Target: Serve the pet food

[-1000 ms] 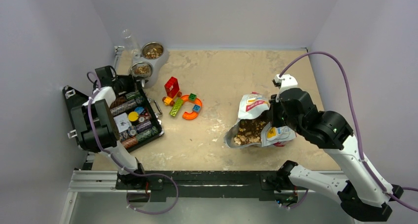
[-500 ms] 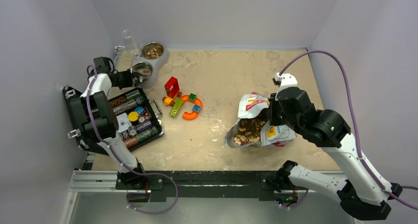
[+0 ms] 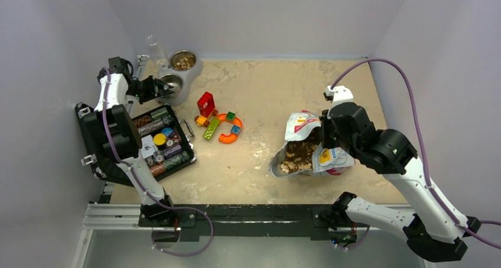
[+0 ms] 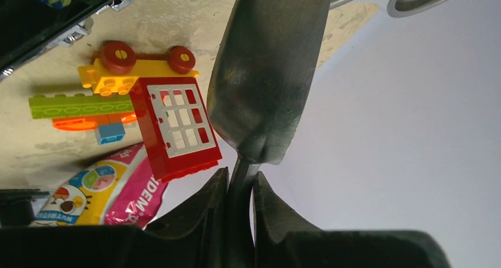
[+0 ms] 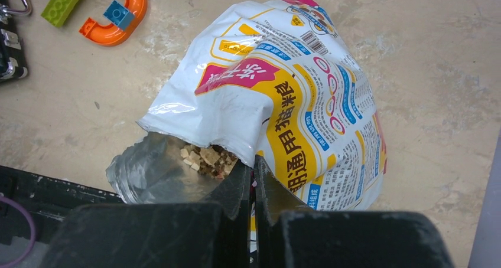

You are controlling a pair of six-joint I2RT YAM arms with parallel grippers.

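Observation:
The pet food shows as brown-tan kibble point(image 3: 298, 154) in the open mouth of a white and yellow bag point(image 3: 307, 126) lying on the table right of the middle. My right gripper point(image 3: 324, 143) is shut on the bag's edge by the opening; in the right wrist view, kibble point(image 5: 207, 159) lies just left of that gripper point(image 5: 254, 164). My left gripper point(image 3: 152, 88) is shut on the handle of a dark spoon point(image 4: 266, 73), whose bowl reaches over the near bowl point(image 3: 171, 82) of a double steel feeder. The far bowl point(image 3: 184, 60) holds kibble.
A black tray point(image 3: 188, 139) of cans and small tins sits at the left. Colourful toy blocks point(image 3: 218, 125) lie in the middle, with a red window block point(image 4: 177, 126) standing upright. A clear bottle point(image 3: 155, 45) stands behind the feeder. Walls close in left, back and right.
My left gripper has turned and risen a little, with the spoon still at the near feeder bowl. The right gripper and bag have hardly moved.

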